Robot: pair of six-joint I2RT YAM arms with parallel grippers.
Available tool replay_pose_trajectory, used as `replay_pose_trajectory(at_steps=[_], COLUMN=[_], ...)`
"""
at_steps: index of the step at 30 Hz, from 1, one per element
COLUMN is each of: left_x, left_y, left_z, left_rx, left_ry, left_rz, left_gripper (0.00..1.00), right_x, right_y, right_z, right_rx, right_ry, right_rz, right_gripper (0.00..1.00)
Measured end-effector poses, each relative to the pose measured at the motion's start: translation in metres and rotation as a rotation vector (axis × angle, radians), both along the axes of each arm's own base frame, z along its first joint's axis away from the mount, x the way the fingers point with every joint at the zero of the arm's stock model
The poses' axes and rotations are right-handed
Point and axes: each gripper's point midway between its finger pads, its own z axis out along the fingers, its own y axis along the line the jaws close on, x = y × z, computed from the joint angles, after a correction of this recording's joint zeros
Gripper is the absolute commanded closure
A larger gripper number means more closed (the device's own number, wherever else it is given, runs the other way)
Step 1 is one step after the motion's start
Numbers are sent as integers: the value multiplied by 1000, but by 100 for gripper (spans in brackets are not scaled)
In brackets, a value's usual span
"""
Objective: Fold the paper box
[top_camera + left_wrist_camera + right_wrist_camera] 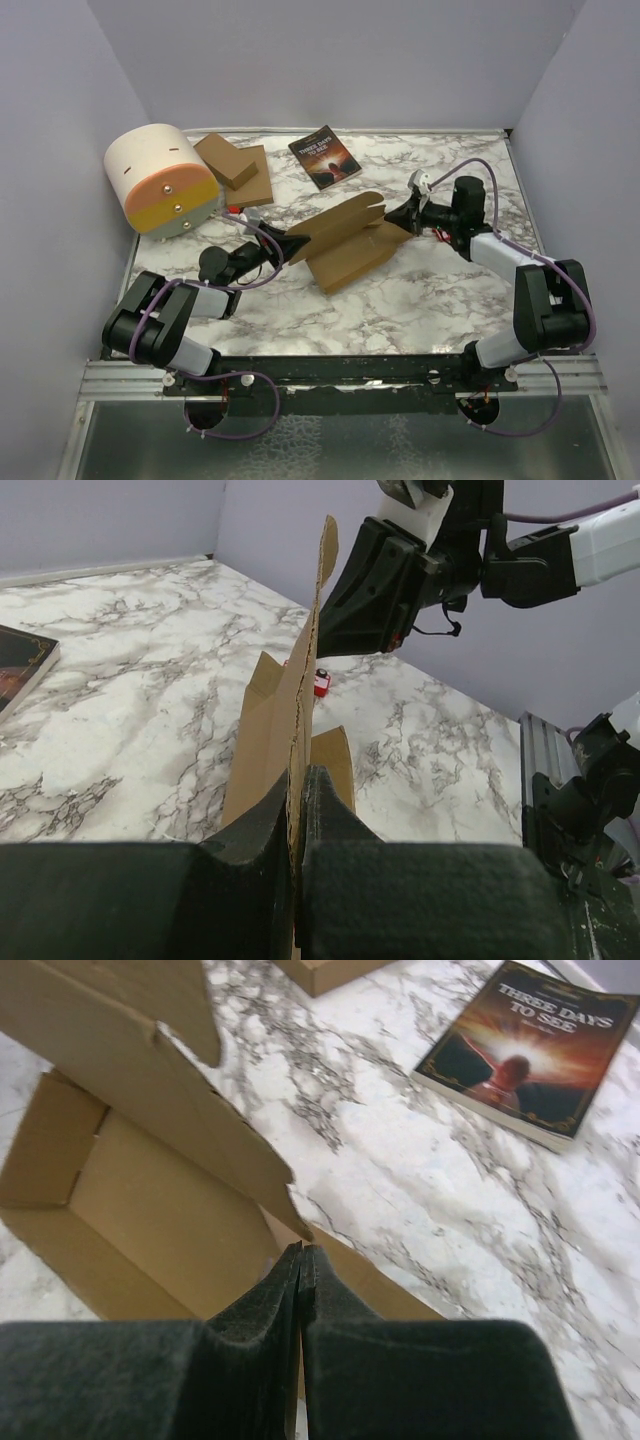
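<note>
Box: the paper box [350, 243] is lying at the middle of the top view, half opened. One panel is resting flat on the table [420, 310] and a notched flap is standing up along its upper edge.
Long axis: it is running from centre-left up toward centre-right, so each end is pointing at one arm.
Left gripper: the left gripper [288, 246] is clamping the box's left end. Its jaws are closed almost fully on the thin sheet, which is standing on edge between them in the left wrist view.
Right gripper: the right gripper [405, 216] is meeting the box's right end with its jaws pressed together. Whether any cardboard is caught between them is not showing clearly.
Nearer arm: neither, as both are reaching the box.
Material: it is plain brown cardboard, matte, thin and stiff, with torn-looking die-cut edges and sharp creases.
Around: a stack of cardboard pieces [235, 165] and a glossy book [325, 155] are lying toward the upper part of the frame, well apart from the box.
</note>
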Motion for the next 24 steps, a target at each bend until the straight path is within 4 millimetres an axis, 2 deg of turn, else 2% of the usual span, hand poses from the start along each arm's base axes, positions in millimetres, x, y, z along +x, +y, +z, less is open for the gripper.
replay_pose_trajectory(at_steps=[9,13,20,24], left_x=[-1,-2,-5,-4], left_y=[-2,-3,-6,-6], left_z=[-4,-4,-2,-1], left_rx=[-14,-23,-33,-36], left_ry=[46,62,74,76], left_rz=[-11,-20,-34,-32], left_gripper=[100,100,100,100], right_x=[20,20,13,11], right_y=[-13,-7,10,11], right_z=[-19,-33,-34,-35], right_rx=[-51,-68,-81,-86], right_ry=[14,44,22,13], right_rz=[-137,-143,-95,-81], right_gripper=[99,99,99,99])
